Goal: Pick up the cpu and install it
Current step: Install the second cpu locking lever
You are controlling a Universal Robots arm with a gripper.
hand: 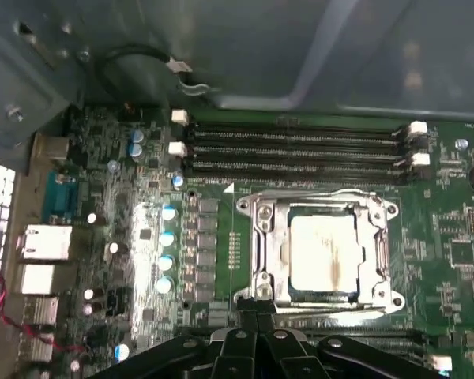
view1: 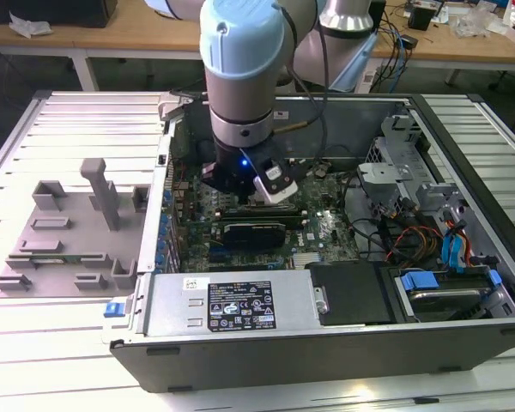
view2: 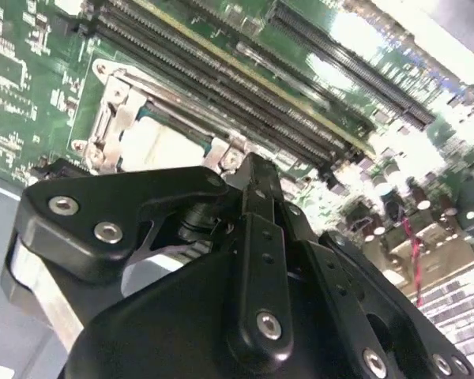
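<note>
Cpu (hand: 324,253) seated in the motherboard socket (hand: 261,260), right of centre in the first wrist view, so placement looks done; socket clamping cannot be judged. Claw (hand: 249,335) at lower centre beside the socket, pressed together, holding nothing

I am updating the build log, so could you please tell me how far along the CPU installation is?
The cpu already lies in its socket on the motherboard, framed by the metal retention bracket. The pincer sits just beside the socket, low inside the computer case; it is shut and holds nothing. Whether the bracket is latched cannot be told.
</note>
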